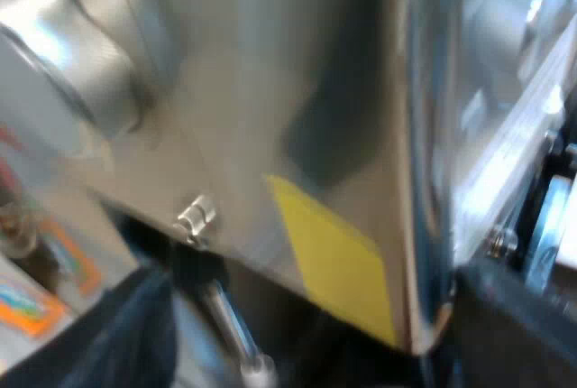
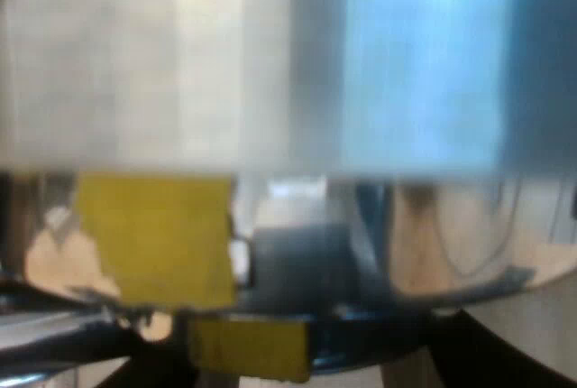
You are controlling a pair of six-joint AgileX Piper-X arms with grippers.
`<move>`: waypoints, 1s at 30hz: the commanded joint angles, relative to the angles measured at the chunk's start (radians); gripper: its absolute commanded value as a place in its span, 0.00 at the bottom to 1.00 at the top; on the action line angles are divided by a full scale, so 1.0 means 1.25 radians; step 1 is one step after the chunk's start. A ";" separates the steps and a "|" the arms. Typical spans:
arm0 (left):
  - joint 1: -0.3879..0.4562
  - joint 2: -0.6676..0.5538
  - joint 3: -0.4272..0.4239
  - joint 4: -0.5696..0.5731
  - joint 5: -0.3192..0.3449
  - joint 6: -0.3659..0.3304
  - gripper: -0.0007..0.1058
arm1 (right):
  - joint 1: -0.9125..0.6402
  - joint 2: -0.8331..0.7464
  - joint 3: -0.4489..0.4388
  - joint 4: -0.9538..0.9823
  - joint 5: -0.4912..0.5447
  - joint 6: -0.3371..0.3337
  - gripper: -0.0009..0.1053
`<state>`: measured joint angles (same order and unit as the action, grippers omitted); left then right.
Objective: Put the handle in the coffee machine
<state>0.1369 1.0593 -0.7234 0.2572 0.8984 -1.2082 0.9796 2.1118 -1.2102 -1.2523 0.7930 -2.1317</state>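
You're hard up against the espresso machine (image 1: 270,90): brushed steel panel, yellow patch (image 1: 334,262) near its edge, a small shiny clip (image 1: 196,217) close by. The right wrist is just as close to steel and a yellow patch (image 2: 153,239). Can't tell the state of the jaws on either arm.

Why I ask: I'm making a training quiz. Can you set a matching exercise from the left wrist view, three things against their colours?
Things:
1. espresso machine's side panel
2. square sticker on that panel
3. printed label lying below the machine

Colours:
a. orange
b. silvery
c. yellow

Pairs: 1-b; 2-c; 3-a
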 commanded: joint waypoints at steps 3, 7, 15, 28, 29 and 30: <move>0.044 -0.060 -0.024 0.011 0.019 -0.015 0.61 | -0.002 -0.077 -0.038 -0.124 -0.040 -0.004 0.36; 0.066 -0.089 -0.024 0.087 0.019 0.029 0.58 | -0.002 -0.077 -0.038 -0.124 -0.039 -0.004 0.36; 0.075 -0.130 -0.049 0.174 -0.083 0.037 0.15 | 0.000 -0.077 -0.038 -0.124 -0.039 -0.023 0.36; 0.073 0.034 -0.156 0.264 -0.169 0.050 0.01 | 0.001 -0.077 -0.038 -0.118 -0.022 -0.023 0.36; 0.073 0.062 -0.177 0.302 -0.173 0.075 0.01 | 0.001 -0.077 -0.038 -0.118 -0.022 -0.023 0.36; 0.073 0.066 -0.184 0.314 -0.173 0.084 0.01 | 0.001 -0.077 -0.038 -0.118 -0.022 -0.023 0.36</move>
<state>0.2316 1.1537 -0.9513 0.6353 0.6814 -1.1082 0.9796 2.1021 -1.2102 -1.2240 0.8076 -2.1426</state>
